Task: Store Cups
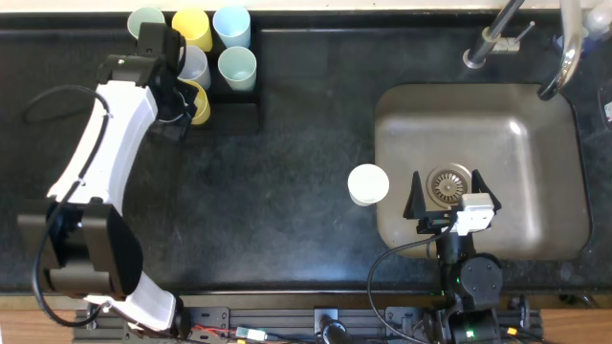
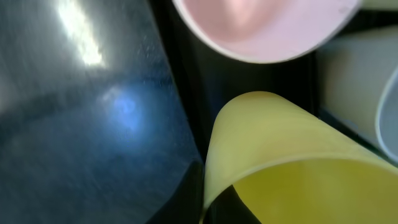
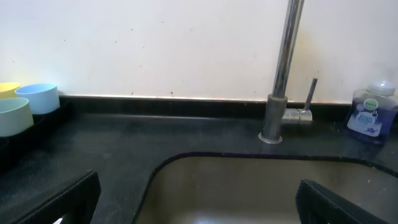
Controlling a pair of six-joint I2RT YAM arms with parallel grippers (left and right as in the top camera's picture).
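Top view first: the yellow cup (image 1: pixel 199 103) sits at the tip of the left gripper (image 1: pixel 184 96), over the near middle part of the black tray (image 1: pixel 237 115). It's a plain, smooth, soft-yellow tumbler with no handle. It looks tipped rather than upright. We honestly can't tell whether the left gripper has hold of it or is just up against it, or whether the cup touches the tray floor.

From the left wrist view, that same cup is huge and very close. Its wall is pale and matte, the inside is a deeper yellow, and the thin rim curves across. Just past it is the round mouth of a pale cup (image 2: pixel 267 25), which looks pinkish here.

The rest of the tray holds a pale green cup (image 1: pixel 146 21), a second yellow cup (image 1: pixel 191 27) and a light blue cup (image 1: pixel 231 24) along the back. A mint cup (image 1: pixel 237 67) stands in front of the blue one.

A white cup (image 1: pixel 368 184) stands alone on the dark counter (image 1: pixel 287 191), right against the left rim of the sink (image 1: pixel 535 143). We can't tell which way up it is.

The right gripper (image 1: pixel 448 194) hangs over the sink near the drain. Its fingers are spread wide and hold nothing. Its wrist view looks across to the faucet (image 3: pixel 280 93) and a blue soap bottle (image 3: pixel 371 115).
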